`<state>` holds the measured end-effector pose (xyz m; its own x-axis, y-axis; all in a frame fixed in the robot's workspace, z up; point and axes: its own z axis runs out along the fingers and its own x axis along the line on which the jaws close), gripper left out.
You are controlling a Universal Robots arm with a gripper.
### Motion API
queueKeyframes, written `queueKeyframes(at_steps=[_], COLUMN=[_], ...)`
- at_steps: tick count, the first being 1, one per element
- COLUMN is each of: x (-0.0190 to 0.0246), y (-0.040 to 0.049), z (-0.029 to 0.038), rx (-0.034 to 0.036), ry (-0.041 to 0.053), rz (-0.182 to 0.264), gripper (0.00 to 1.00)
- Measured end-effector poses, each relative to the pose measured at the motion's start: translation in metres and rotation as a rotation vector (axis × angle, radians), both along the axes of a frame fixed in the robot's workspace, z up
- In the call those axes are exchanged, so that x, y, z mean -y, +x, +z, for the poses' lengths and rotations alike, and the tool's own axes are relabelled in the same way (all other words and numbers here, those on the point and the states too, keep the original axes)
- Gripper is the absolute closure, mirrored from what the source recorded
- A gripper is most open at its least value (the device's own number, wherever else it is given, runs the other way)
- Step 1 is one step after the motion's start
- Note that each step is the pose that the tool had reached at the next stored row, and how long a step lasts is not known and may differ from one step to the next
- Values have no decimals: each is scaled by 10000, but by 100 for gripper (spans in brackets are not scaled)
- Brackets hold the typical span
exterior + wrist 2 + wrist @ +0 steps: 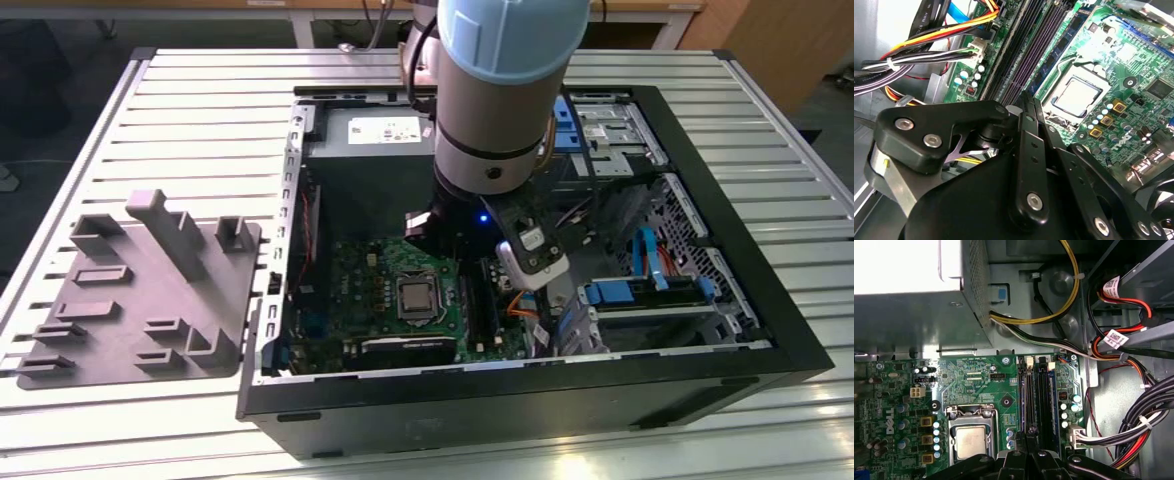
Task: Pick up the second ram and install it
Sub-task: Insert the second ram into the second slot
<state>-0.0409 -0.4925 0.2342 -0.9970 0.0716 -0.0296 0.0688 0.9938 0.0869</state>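
Note:
My gripper (1025, 97) hangs inside the open computer case (747, 330), just above the long black memory slots (1029, 50) on the green motherboard (360, 290). Its black fingers look pressed together, and I see nothing between them. In the first wrist view the gripper (1030, 432) sits over the slot nearest the silver processor (970, 442). A thin blue board edge (1053, 400) runs along the slot farthest from the processor, also visible as a blue strip (1066, 42) in the second wrist view. Whether that is the second ram I cannot tell.
Cable bundles (1149, 415) in black, red, yellow and orange crowd the side of the slots away from the processor. The grey power supply box (909, 305) sits beyond the motherboard. A drive cage with blue clips (641, 290) is on the exterior view's right. A grey moulded fixture (134, 290) lies outside the case on the exterior view's left.

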Motion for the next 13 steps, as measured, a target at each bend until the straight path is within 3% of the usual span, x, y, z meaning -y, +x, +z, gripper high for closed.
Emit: queueKeyframes(at_steps=[13], x=[-2], y=[5], z=[-30], rx=[-1], ry=[-2], rz=[1], gripper=[89])
